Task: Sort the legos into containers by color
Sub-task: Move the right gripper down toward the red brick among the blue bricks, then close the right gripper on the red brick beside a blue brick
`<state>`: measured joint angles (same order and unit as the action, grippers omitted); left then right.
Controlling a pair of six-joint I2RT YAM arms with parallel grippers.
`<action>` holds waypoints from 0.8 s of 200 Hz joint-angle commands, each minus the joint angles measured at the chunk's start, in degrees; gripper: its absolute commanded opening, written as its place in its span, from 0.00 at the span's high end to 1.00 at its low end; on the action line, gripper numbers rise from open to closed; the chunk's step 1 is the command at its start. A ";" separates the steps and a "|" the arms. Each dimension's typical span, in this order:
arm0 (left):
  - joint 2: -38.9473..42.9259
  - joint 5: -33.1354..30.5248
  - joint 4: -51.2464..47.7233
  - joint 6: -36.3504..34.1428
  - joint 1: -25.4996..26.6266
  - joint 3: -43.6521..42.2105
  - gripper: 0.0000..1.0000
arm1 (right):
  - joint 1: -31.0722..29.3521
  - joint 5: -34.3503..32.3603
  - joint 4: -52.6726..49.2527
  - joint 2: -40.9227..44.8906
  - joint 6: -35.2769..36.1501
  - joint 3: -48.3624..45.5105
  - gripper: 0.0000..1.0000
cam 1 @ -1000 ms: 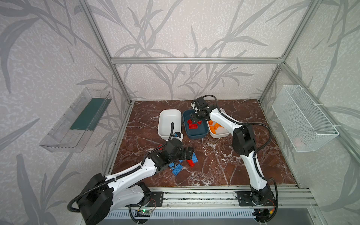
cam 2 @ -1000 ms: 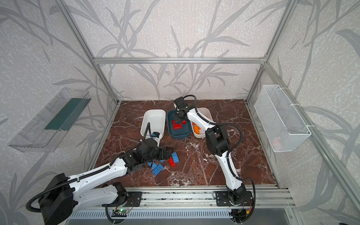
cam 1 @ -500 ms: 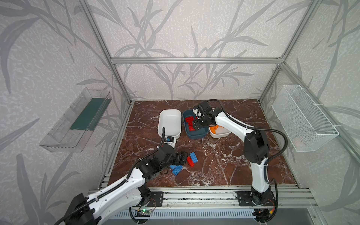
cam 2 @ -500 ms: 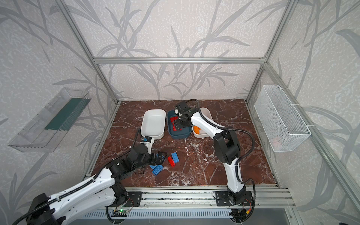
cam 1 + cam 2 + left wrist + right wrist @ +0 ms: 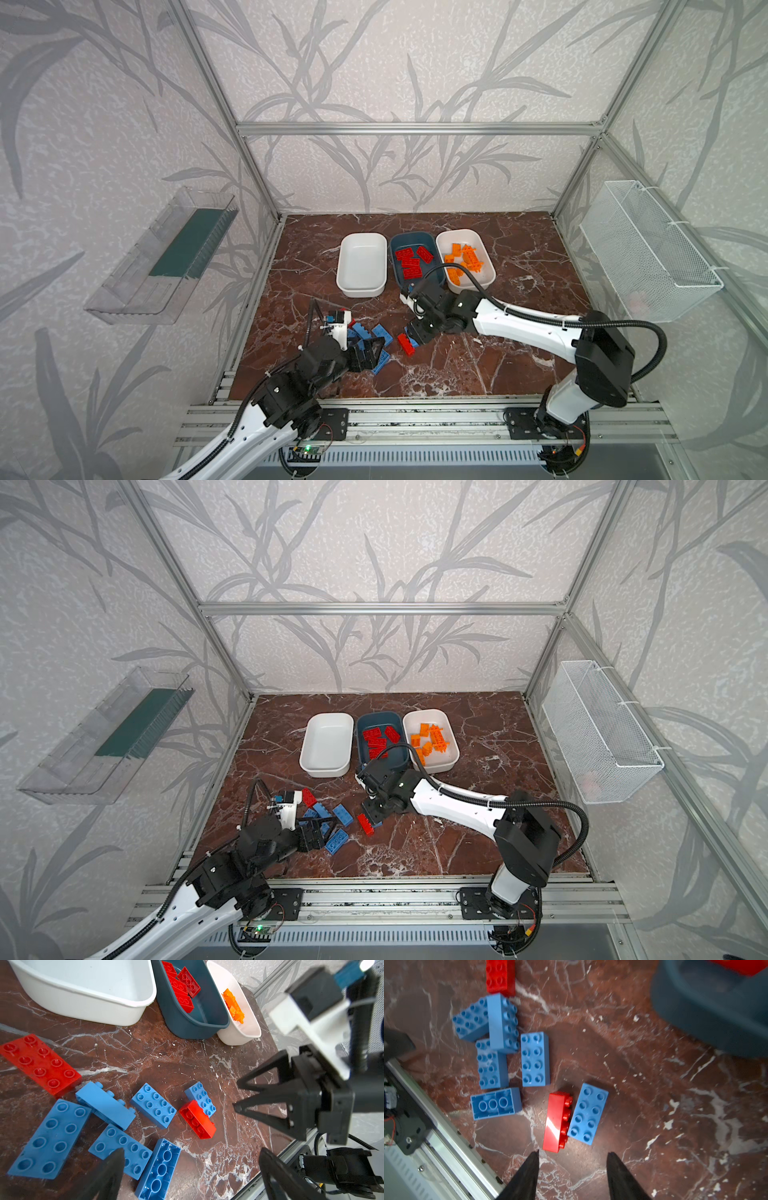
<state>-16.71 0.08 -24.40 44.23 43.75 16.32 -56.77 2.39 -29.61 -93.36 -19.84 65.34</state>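
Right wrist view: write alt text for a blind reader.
The right hand, open and empty, hangs over the marble table, just short of a red lego lying on its side against a blue lego. Beyond lie five more blue legos, one upside down, another red lego and a corner of the teal container.

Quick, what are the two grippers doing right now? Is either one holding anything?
Left gripper: open wide, holding nothing.
Right gripper: open, holding nothing, close to a loose red lego.
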 commanded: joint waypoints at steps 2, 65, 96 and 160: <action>3.15 -0.24 -3.58 2.85 -0.06 -1.32 0.01 | -3.11 -2.00 3.43 1.30 -4.01 -2.34 0.48; 9.30 0.01 -8.77 4.11 -0.05 -1.90 0.01 | -7.32 -3.01 3.98 -4.09 -5.03 -0.75 0.53; 12.50 -0.19 -10.66 4.81 -0.06 -2.52 0.01 | -7.46 -2.94 4.25 -7.00 -5.13 0.17 0.55; 13.46 -0.34 -10.99 4.63 -0.04 -3.09 0.01 | -7.47 -4.06 3.45 -10.49 -4.80 2.06 0.57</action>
<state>-3.64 0.14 -34.33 48.64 43.77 13.63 -63.88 -0.43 -25.32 -102.50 -24.45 65.73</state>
